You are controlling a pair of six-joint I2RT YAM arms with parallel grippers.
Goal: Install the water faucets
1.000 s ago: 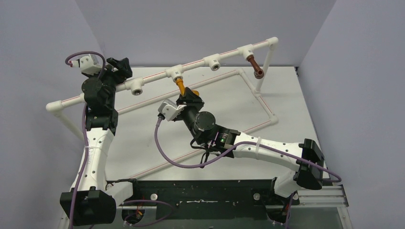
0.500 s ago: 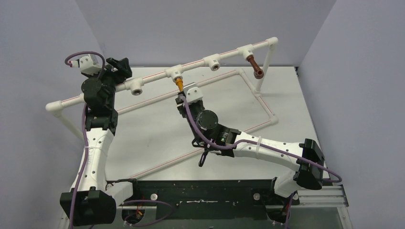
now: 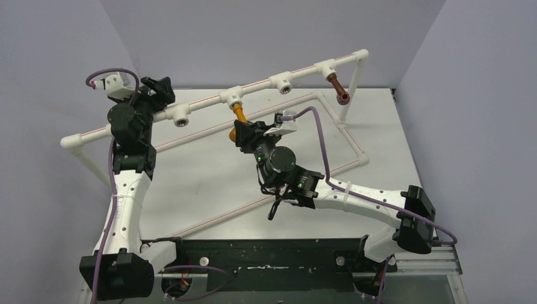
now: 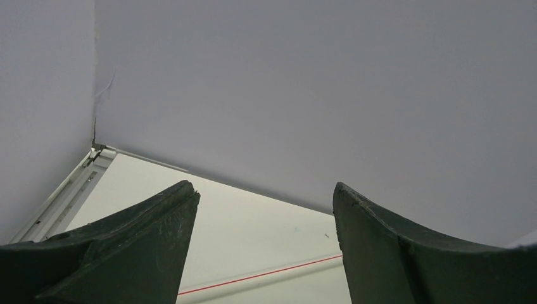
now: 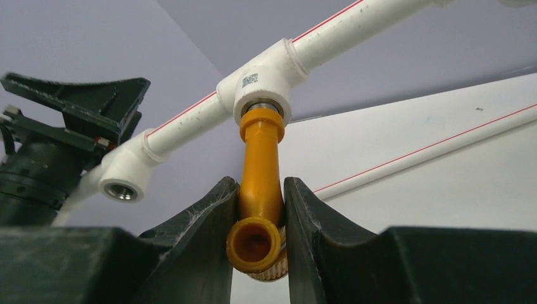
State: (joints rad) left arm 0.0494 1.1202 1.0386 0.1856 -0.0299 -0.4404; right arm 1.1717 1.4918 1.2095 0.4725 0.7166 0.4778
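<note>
An orange-yellow faucet hangs from a white tee socket of the pipe frame, its spout mouth facing the right wrist camera. It also shows in the top view. My right gripper, seen close in the wrist view, is shut on this faucet, both fingers pressed against its stem. A dark reddish-brown faucet hangs from the tee at the far right of the rail. My left gripper is open and empty beside the rail's left part; its wrist view shows only wall, table and a pipe of the frame.
The white pipe frame spans the table, with a raised rail and a floor loop. Open tee sockets sit on the rail to the left and to the right of the orange faucet. Purple walls close in on three sides.
My right wrist has rotated about the orange-yellow faucet: its camera housing swung from the left, over the top, to the right. The left arm has not moved.
</note>
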